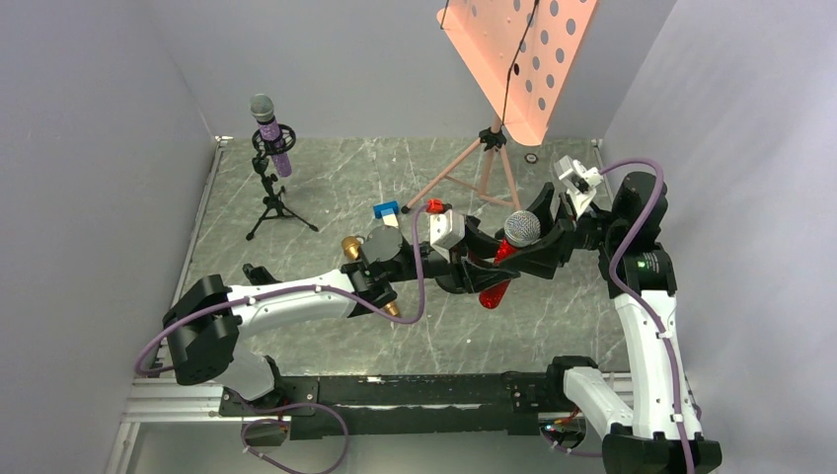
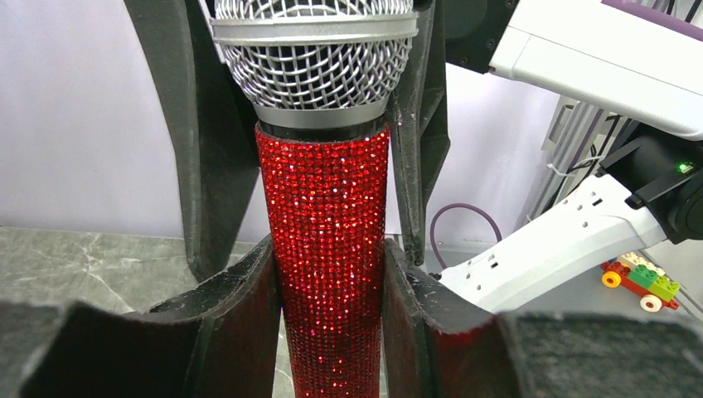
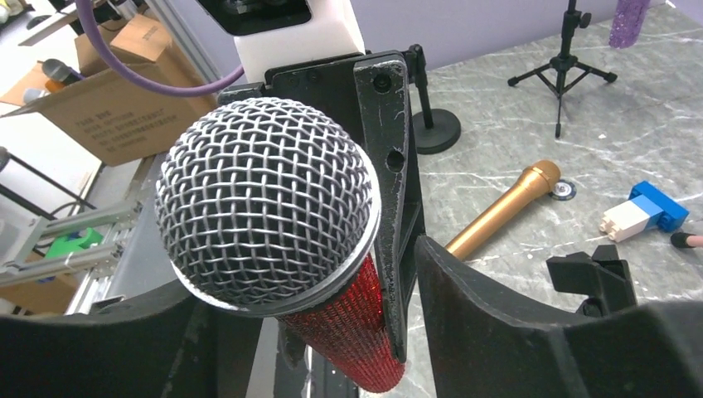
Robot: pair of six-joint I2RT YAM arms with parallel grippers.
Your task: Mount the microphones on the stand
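Above mid-desk (image 1: 326, 197), left tool (image 2: 329, 274) clamps the red mic (image 2: 327, 191), seemingly mid-handover; right tool (image 3: 311, 282) flanks its head, grip unclear, and should close firmly before any release.

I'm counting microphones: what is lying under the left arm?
A gold microphone lies on the table beneath the left arm. From above only its two ends show; the arm covers its middle.
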